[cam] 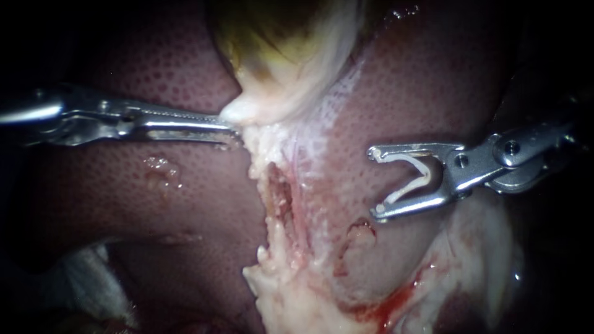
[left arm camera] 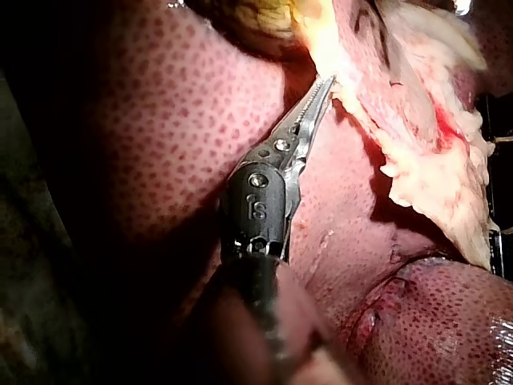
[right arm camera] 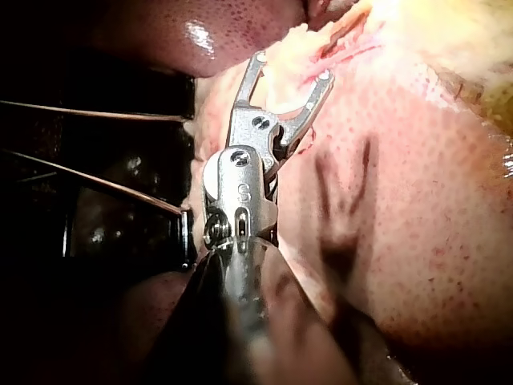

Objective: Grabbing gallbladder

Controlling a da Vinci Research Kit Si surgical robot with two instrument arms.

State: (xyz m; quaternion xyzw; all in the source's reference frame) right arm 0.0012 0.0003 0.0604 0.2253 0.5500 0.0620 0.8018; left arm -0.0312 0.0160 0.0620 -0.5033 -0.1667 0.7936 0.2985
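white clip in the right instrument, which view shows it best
The endoscope view: the clip shows side on, a pale V between the right instrument's spread jaws. The right wrist view sees those jaws from behind, the clip hardly visible. The left wrist view misses it.

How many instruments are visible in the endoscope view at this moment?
2. The left instrument comes from the left, its tip at the lower end of the gallbladder. The right instrument comes from the right over the liver, its end effector holding a white clip.
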